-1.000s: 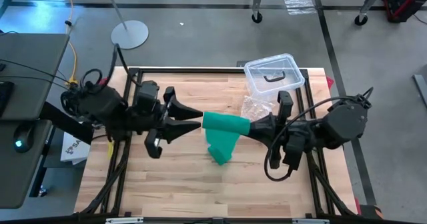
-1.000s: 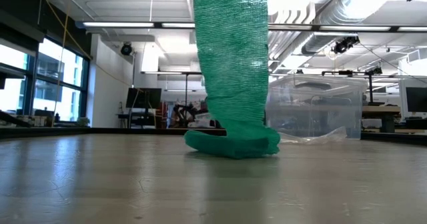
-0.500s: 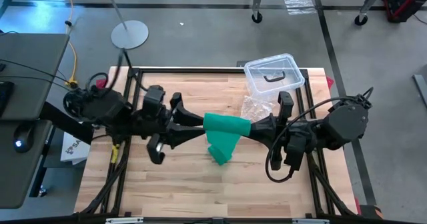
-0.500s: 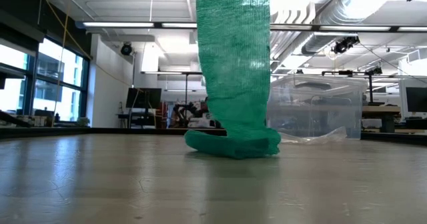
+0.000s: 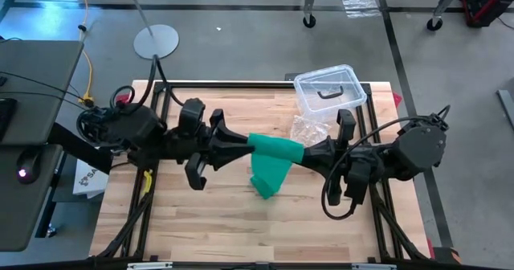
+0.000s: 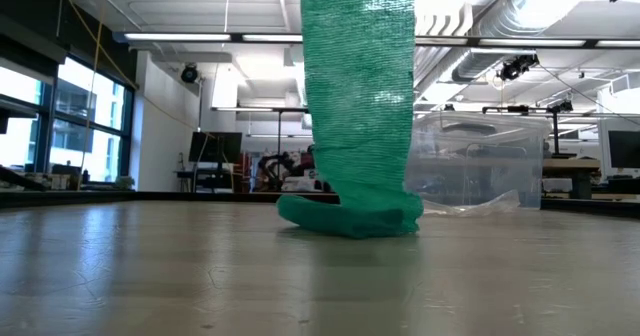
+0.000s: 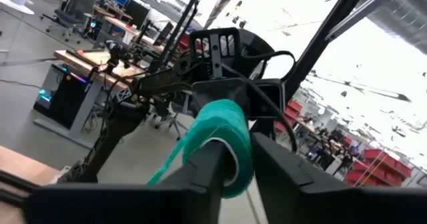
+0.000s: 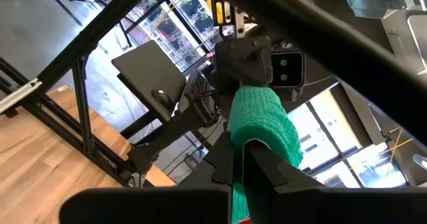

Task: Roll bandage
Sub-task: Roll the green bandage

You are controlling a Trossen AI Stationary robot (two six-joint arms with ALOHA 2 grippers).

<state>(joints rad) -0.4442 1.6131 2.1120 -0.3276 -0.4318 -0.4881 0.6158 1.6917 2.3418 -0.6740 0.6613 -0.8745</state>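
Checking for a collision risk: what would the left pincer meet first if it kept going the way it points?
The green bandage, already between its fingers. Just beyond that, probably the right pincer, which points straight back at the left pincer from the bandage's other end.

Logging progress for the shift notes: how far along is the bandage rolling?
Done: the bandage is lifted and partly wound between the grippers. In hand: the right gripper pinches one end of the roll, and the left gripper sits on the other. Left: a tail hangs down, its end bunched on the table.
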